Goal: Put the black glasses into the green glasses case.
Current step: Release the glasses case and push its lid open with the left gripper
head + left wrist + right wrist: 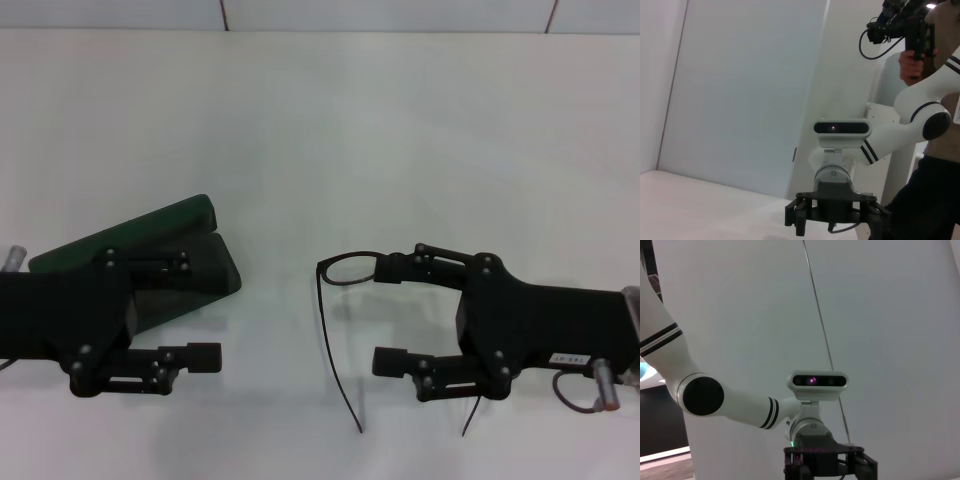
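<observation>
The green glasses case (150,232) lies open at the left of the white table, its lid tipped back and its dark inside (205,275) facing up. My left gripper (200,310) is open; its far finger lies over the case and its near finger over bare table. The black glasses (345,270) lie at the centre right, with both temple arms (338,360) running toward me. My right gripper (382,315) is open. Its far finger covers part of the frame front, and its near finger sits between the two temple arms.
The white table (320,130) stretches back to a pale wall. The left wrist view shows my right wrist camera (841,128), the right gripper (832,215) and a person (935,165) standing behind with a hand-held device. The right wrist view shows my left arm (725,402).
</observation>
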Tool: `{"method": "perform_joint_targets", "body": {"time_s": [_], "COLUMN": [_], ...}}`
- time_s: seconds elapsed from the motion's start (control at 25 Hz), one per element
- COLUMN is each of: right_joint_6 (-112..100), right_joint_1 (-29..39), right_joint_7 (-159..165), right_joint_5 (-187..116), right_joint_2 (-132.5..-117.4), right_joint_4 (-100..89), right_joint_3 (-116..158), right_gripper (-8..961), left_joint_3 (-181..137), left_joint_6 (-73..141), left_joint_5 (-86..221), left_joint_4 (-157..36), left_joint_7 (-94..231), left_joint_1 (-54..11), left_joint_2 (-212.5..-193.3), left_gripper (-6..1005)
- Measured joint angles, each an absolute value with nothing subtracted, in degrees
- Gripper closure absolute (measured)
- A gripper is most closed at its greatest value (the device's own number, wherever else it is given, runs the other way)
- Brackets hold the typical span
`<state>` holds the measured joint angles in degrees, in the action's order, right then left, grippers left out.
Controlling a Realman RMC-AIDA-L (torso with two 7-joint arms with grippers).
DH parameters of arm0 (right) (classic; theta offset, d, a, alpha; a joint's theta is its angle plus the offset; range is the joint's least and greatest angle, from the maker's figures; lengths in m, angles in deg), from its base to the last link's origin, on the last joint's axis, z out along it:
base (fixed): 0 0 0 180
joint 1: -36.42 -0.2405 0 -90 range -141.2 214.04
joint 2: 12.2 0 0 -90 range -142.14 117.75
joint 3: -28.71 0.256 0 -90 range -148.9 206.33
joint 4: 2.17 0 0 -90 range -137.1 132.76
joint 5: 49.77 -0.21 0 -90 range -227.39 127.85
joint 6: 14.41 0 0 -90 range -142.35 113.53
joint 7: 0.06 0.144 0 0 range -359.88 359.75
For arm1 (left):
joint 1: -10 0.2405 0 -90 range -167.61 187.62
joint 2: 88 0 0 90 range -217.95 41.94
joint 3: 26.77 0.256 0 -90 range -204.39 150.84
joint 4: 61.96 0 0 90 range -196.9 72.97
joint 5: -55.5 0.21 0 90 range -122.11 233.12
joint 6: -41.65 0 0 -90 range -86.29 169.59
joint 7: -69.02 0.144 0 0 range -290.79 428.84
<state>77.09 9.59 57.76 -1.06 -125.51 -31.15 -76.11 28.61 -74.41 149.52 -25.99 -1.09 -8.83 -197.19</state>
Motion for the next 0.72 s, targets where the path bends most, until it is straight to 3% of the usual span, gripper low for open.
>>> {"method": "perform_joint_targets", "body": {"time_s": [0.48,0.72], "right_joint_6": [76.8,76.8], "right_joint_1": [9.6,11.2], "right_joint_7": [57.8,57.4], "right_joint_5": [-0.5,-0.4], "right_joint_2": [-126.09,-126.28], "right_joint_4": [-31.1,-30.4], "right_joint_3": [-75.7,-71.6], "right_gripper": [112,112], "left_joint_3": [28.5,26.7], "left_joint_6": [-74.5,-74.3], "left_joint_5": [149.6,147.3], "left_joint_4": [-25.9,-20.5], "left_joint_7": [-1.1,-6.8], "left_joint_1": [-8.8,-9.0], "left_joint_2": [-197.54,-199.05], "left_gripper": [316,319]}}
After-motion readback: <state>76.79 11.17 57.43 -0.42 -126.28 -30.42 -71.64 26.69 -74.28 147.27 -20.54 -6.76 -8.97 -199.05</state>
